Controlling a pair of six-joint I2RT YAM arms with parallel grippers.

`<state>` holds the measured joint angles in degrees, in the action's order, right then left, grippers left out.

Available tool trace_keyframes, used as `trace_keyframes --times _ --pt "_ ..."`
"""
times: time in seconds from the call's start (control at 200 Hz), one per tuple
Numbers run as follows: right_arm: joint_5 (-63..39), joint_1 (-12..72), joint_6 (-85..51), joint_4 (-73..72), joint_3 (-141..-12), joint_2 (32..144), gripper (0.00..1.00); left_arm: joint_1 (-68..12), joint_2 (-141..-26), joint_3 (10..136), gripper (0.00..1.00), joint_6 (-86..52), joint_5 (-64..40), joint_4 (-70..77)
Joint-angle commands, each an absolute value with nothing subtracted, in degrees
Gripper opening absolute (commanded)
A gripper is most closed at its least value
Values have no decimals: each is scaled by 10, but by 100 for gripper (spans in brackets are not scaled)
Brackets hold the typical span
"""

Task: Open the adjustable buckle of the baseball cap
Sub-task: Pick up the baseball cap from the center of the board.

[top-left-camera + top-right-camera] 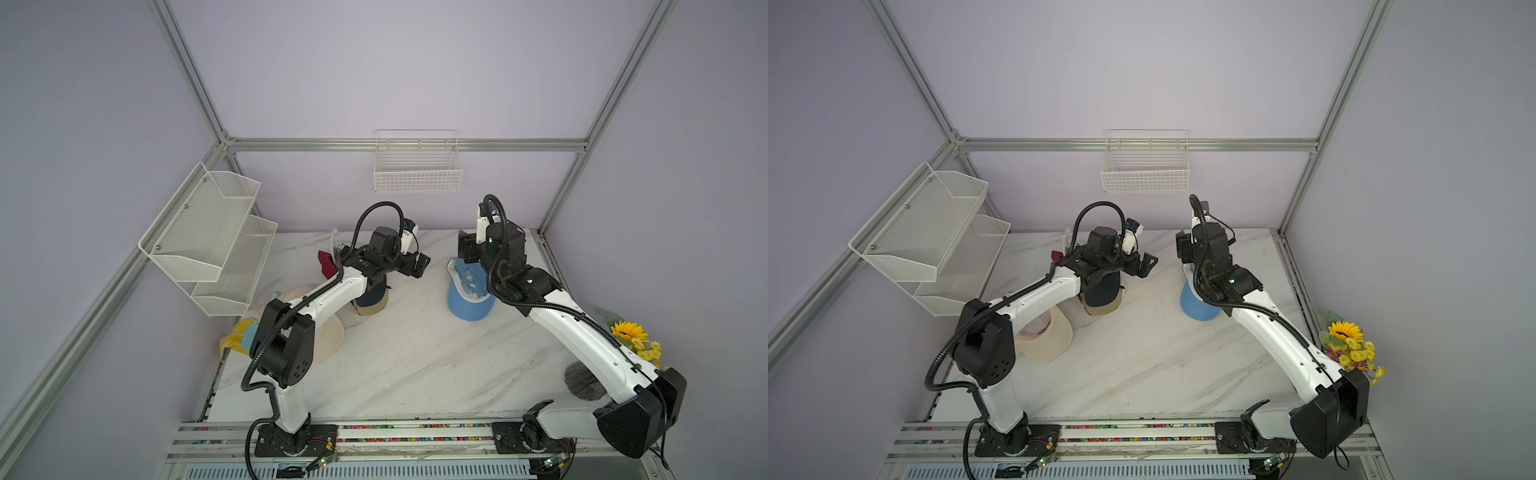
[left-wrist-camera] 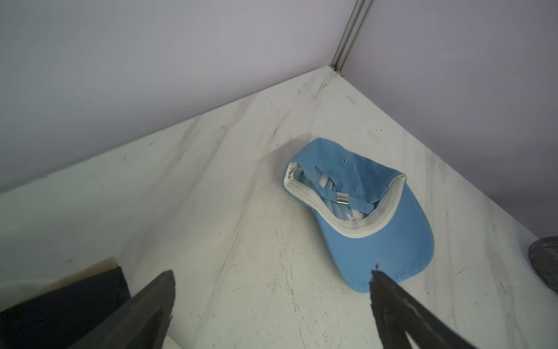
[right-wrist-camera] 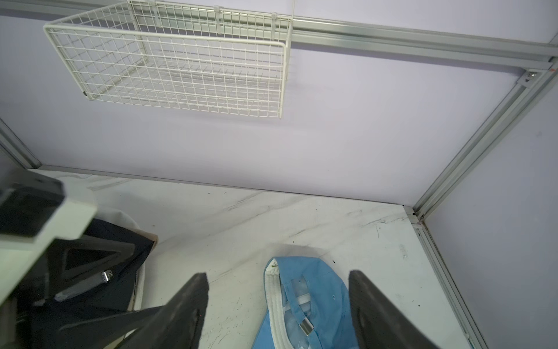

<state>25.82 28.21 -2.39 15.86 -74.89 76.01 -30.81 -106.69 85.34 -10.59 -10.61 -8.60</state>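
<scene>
The blue cap (image 2: pixel 377 250) lies upside down on the marble table (image 1: pixel 415 353), towards the far right corner, with the metal buckle (image 2: pixel 342 198) on its strap facing up. The right gripper (image 3: pixel 277 275) hangs above it, fingers spread, holding nothing. The left gripper (image 2: pixel 271 275), fingers wide apart and empty, is over bare table between a dark cap (image 1: pixel 372 297) and the blue one

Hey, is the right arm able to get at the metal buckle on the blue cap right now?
Probably yes: the right gripper hangs open just above the blue cap, and its buckle lies exposed on the strap, nothing covering it.
</scene>
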Motion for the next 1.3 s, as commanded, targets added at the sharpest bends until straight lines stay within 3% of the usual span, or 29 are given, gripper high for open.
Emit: trace_keyframes --times 0.0,0.35,0.95,1.04,1.295 --pt "269 278 -56 163 -728 741 76 -305 -1059 868 100 -168 -138 -24" --pt "242 254 -73 158 -705 750 76 -315 -1187 934 100 -188 -177 -26" --pt "216 235 -77 150 -689 741 76 -324 -1432 1246 100 -146 -239 -105" --pt "214 234 -77 149 -688 741 76 -323 -1451 1266 97 -147 -248 -108" --pt "203 231 -78 137 -682 741 75 -324 -1498 1300 75 -160 -279 -90"
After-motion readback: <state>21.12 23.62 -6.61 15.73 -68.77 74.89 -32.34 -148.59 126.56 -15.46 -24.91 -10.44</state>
